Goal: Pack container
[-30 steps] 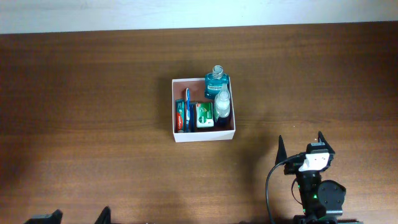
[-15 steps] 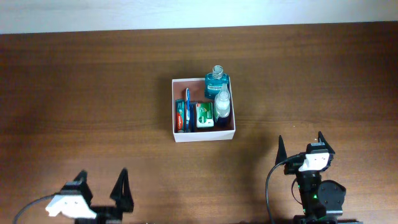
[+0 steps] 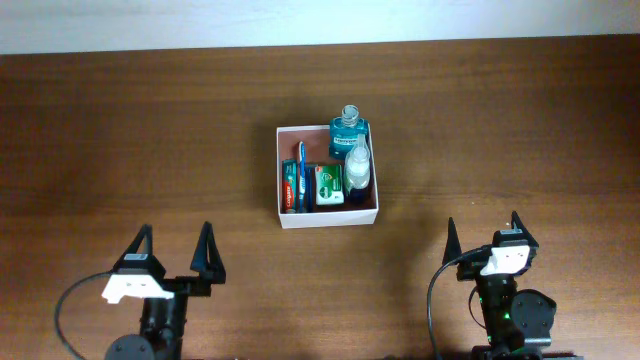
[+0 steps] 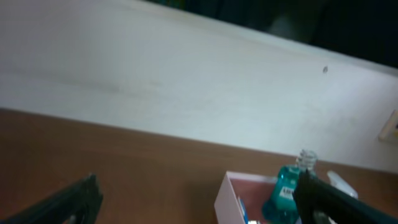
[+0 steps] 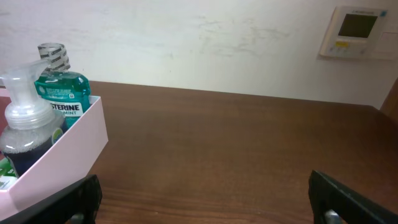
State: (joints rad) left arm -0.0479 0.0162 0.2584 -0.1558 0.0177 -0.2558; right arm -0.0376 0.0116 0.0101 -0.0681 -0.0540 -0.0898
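Note:
The container [image 3: 279, 175] is a square white-walled box at the table's centre. It holds a teal mouthwash bottle [image 3: 347, 130], a clear pump bottle [image 3: 358, 165], a green-and-white carton [image 3: 328, 185], a red toothpaste box [image 3: 291, 188] and a blue toothbrush [image 3: 303, 170]. My left gripper [image 3: 176, 251] is open and empty near the front left edge. My right gripper [image 3: 484, 236] is open and empty at the front right. The left wrist view shows the container [image 4: 224, 194] and the mouthwash bottle [image 4: 285, 190] ahead to the right. The right wrist view shows the container [image 5: 68, 152], the mouthwash bottle [image 5: 61, 90] and the pump bottle [image 5: 23, 127] at left.
The dark wooden table [image 3: 150, 140] ends at a white wall along the far edge [image 3: 320, 20]. A thermostat panel [image 5: 354, 31] hangs on the wall in the right wrist view.
My left arm has come up into the overhead view from the front edge, its open gripper moving forward and right. The right arm and the container have not moved.

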